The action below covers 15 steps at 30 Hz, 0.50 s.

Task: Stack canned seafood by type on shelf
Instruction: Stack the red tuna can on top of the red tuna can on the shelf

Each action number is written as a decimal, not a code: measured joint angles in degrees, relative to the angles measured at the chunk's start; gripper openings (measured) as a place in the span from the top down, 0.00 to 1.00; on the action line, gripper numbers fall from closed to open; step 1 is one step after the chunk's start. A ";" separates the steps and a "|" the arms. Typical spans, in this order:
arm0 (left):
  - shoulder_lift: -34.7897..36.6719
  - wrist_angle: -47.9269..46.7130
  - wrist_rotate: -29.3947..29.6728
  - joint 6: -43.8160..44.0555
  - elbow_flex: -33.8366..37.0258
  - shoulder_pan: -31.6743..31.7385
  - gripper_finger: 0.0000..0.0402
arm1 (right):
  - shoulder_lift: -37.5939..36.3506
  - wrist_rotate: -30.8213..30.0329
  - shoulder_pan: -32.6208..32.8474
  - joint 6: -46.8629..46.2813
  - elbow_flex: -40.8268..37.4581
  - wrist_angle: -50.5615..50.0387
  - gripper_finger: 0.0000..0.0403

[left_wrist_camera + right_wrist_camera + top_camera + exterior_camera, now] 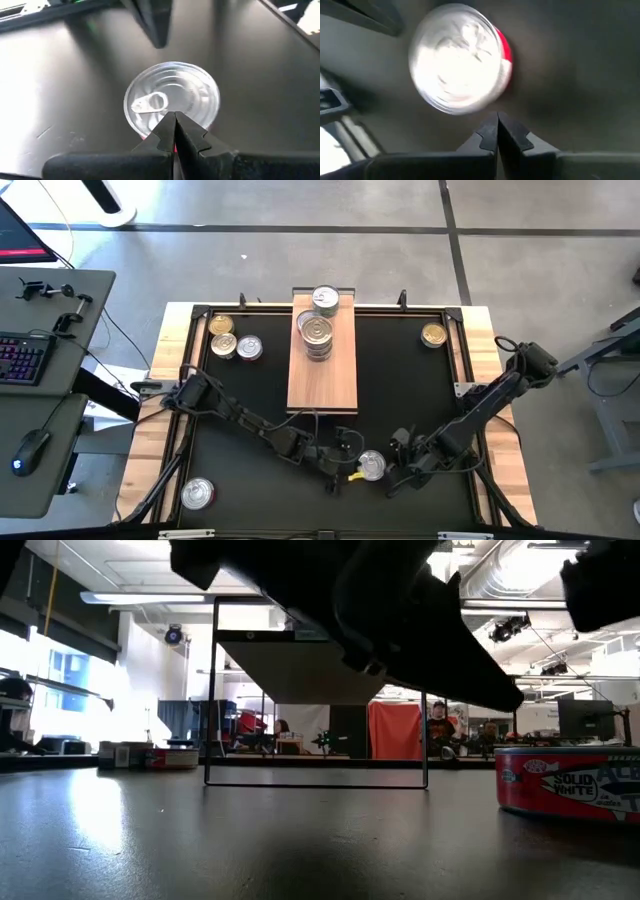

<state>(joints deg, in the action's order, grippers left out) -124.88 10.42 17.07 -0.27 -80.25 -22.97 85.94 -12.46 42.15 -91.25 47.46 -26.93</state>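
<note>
Left end effector (175, 131) and right end effector (497, 131) both pinched together, flanking one silver tin (371, 466) near front tabletop edge (330, 532), shelf (322, 370) well apart, bare black mat (420, 385) between.

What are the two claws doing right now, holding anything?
Left claw: shut, empty, beside the silver can.
Right claw: shut, empty, near the same can.

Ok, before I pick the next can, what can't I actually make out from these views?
- High view: side labels of the stacked cans on the shelf are too small to tell type.
- Low view: a dark arm up close blocks the shelf; the red can is cut off by the right edge.
- Right wrist view: the can lid is blurred, its print unreadable.
- Left wrist view: the silver lid shows, its side label hidden.
</note>
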 joint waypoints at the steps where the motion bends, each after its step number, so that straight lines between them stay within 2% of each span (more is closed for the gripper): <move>1: -0.11 -0.04 -0.08 -0.01 -0.02 -0.04 1.00 | 0.20 0.73 0.00 -0.20 0.00 -0.75 1.00; 6: -0.90 -0.17 -3.26 -1.20 -0.04 -0.10 1.00 | 0.32 1.32 -0.57 -0.25 -0.02 -1.69 1.00; 15: -1.64 -0.33 0.51 -1.93 0.00 -0.27 1.00 | 3.86 4.59 -1.77 -0.75 -0.04 -0.16 1.00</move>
<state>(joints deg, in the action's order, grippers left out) -126.52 10.09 17.58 -2.20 -80.25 -23.24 89.80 -7.87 40.38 -92.00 47.42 -27.09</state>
